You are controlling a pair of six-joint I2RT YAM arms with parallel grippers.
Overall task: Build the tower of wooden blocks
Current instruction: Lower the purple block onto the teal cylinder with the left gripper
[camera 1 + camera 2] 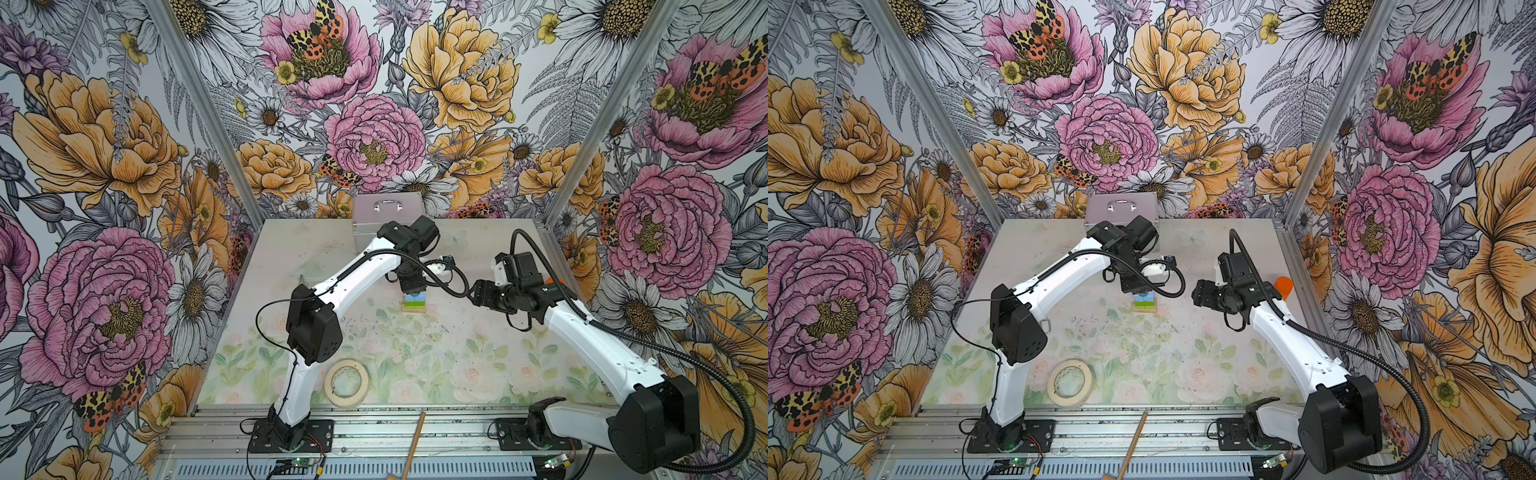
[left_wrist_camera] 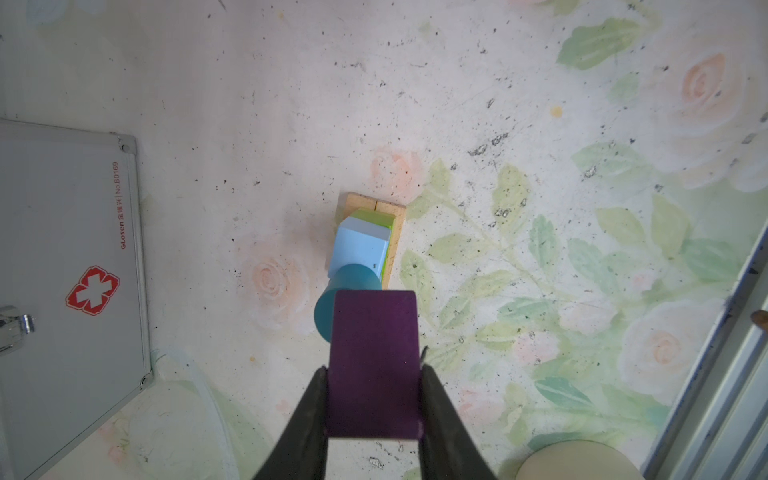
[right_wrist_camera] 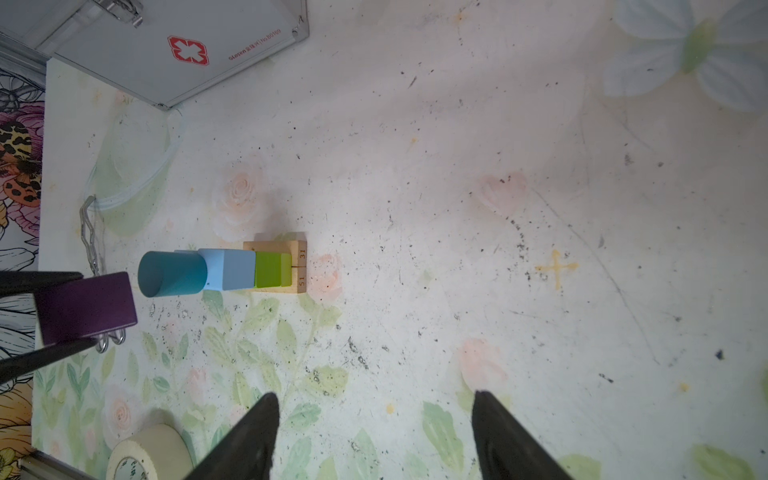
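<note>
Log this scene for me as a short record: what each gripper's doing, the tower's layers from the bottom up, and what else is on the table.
Left gripper: shut on purple block, held close to the top of the teal cylinder, not seated on it
Right gripper: open, empty, off to the side
Tower, bottom up: tan bars, lime-green blocks, light-blue cubes, teal cylinder
Remaining step: purple block onto teal cylinder
Also on table: tape roll, first-aid case
</note>
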